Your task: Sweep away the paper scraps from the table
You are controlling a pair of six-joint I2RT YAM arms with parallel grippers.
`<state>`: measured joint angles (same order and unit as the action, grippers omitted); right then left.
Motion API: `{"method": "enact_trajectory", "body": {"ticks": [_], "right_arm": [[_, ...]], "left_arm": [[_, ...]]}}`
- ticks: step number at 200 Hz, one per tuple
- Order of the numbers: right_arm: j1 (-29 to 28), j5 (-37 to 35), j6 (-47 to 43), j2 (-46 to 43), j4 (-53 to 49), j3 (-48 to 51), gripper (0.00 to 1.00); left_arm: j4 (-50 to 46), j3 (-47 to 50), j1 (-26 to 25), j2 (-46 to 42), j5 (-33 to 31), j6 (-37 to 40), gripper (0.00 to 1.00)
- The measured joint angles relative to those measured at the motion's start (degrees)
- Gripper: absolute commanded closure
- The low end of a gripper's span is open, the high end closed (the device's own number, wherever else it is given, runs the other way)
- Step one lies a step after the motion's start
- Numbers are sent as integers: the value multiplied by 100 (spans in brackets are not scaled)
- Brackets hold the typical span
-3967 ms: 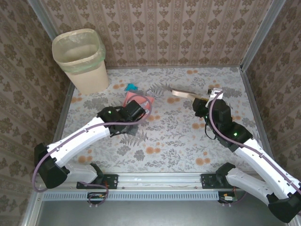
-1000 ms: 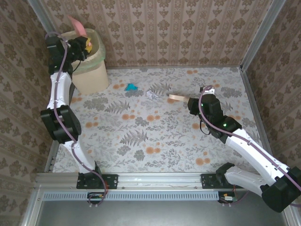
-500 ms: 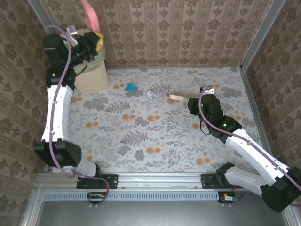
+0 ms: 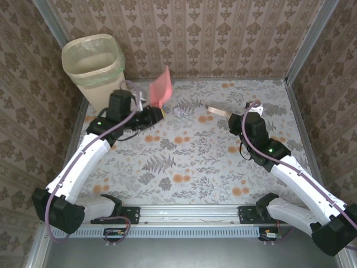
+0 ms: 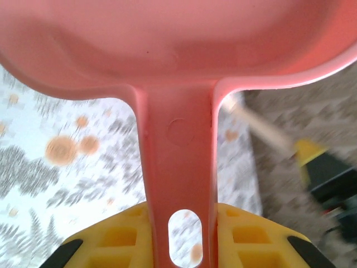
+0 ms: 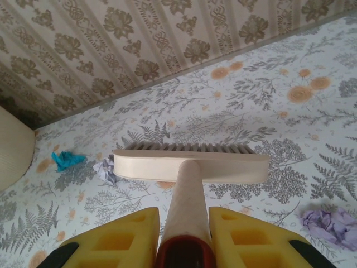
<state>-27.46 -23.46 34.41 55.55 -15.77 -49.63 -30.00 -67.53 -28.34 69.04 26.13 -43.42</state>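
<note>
- I am clamping the left fingers (image 5: 106,241) shut on the handle of the pink dustpan (image 4: 160,86). I am carrying it tilted, with its blade raised, above the far-left part of the desk (image 4: 201,167), near the bin (image 4: 95,67).
- I am gripping the handle of the brush (image 6: 192,164) with the right fingers (image 6: 125,237) closed around it. The bristles are pointing away from my wrist, and I cannot tell whether they are touching the cloth.
- The scraps are lying on the desk. The white scrap (image 6: 104,167) is just left of the brush head and the teal scrap (image 6: 66,160) is further left. A lilac scrap (image 6: 333,222) is lying apart, on the near right side.
- Step in hand, as I am judging it: I am bringing the pan back from the bin toward the brush. Nothing is being swept yet.
- Next move: I am planning to lay the pan's lip flat on the cloth beyond the teal scrap, with its mouth facing the brush. I would then drag the bristles leftward through both scraps.
- The lilac scrap is sitting behind the brush, so it is calling for a separate pass.
</note>
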Motion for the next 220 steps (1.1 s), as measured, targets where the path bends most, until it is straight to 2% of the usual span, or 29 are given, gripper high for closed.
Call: {"method": "enact_trajectory", "body": {"ticks": [28,60,109,151,191,220], "right_arm": [[0,-111,332,0,-122,-2,100],[0,-212,708,26,-308,-33,100],[-17,-378,1222,658,-1038,-745,100],[-63,-1305,1217,732,-1849,-1263,100],[66,-2420,1394,424,-2544,-1266,100],[278,-2765,1843,527,-3187,-1266,100]], "left_arm": [[-409,310,-776,146,-575,516,100],[-481,737,-1366,446,-1075,901,100],[-284,737,-2201,1873,-1685,1453,100],[-175,608,-2776,2850,-1982,1939,100],[-437,227,-3158,3082,-2520,2166,100],[-662,109,-3394,3088,-2817,2271,100]]}}
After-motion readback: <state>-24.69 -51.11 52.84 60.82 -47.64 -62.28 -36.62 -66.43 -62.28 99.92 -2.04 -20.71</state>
